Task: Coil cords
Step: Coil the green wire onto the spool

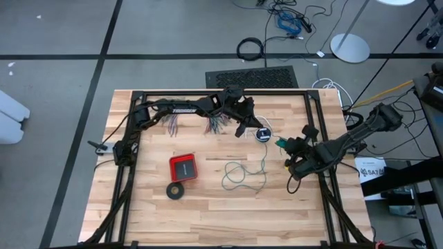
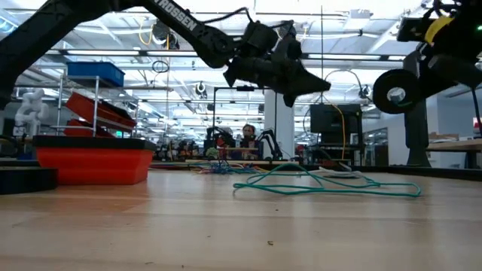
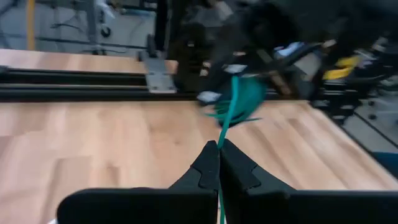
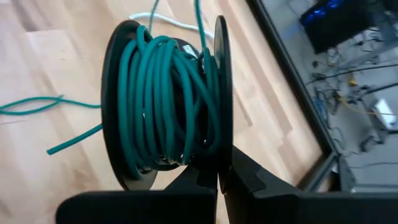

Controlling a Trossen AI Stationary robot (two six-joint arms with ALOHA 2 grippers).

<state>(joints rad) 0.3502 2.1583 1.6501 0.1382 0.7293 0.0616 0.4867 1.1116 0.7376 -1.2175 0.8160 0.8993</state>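
A thin teal-green wire (image 1: 243, 173) lies in loose loops on the wooden table, its other end wound around a black spool (image 4: 165, 102).

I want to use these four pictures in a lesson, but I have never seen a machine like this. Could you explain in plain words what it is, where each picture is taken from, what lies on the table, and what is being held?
It is a robot with two dark arms over a wooden table, each ending in a two-finger gripper. One picture looks straight down, one looks level across the table top, and two come from cameras on the wrists.

The right gripper is shut on a black spool wound with teal-green wire. The left gripper is shut on that same wire, pinching a strand that runs towards the spool. More of it lies in loose loops on the table.

Also on the table: a red box, a black ring, a small black round piece and a fan of many-coloured wires.
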